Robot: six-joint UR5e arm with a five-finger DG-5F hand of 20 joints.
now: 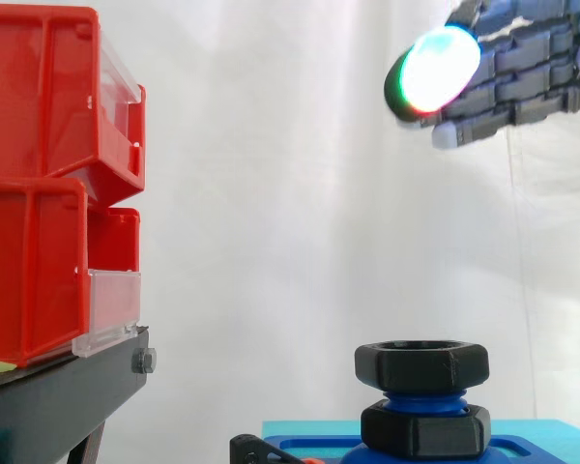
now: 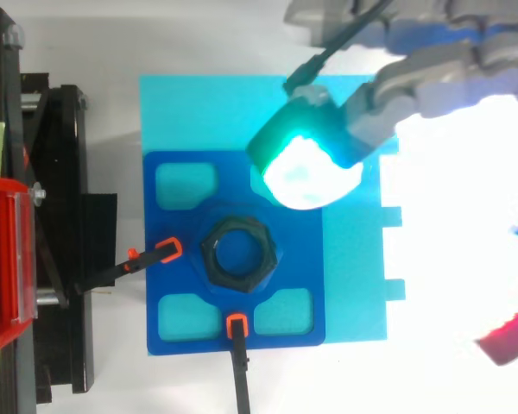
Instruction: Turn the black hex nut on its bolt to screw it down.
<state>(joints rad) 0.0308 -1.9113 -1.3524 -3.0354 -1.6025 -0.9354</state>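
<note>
Here's the black hex nut [image 1: 421, 364], sitting level at the top of the blue bolt [image 1: 424, 400], with a band of blue thread showing beneath it. Below that thread sits a second black nut [image 1: 425, 431], down against the blue fixture plate [image 2: 293, 254]. From above, the hex nut [image 2: 238, 253] is at the middle of that plate, blue showing through its bore. The plate lies on a cyan sheet [image 2: 198, 108], and two orange-tipped clamps [image 2: 168, 251] reach in to it, one from the left and one from the near edge.

The hand [image 1: 527, 72] is well above the nut and off to the right, touching nothing. Its fingers are stretched out and relaxed, with nothing in them. One fingertip pad [image 1: 435, 70] glows white with a green rim, facing the side camera. In the top view that pad [image 2: 309, 172] sits over the plate's upper right corner, clear of the nut, and the hand [image 2: 432, 86] comes in from the top right.

Over on the left are the red bins [image 1: 39, 184], stacked on the black stand [image 1: 68, 391], well apart from the bolt. The white curtain [image 1: 271, 193] hangs behind it all.
</note>
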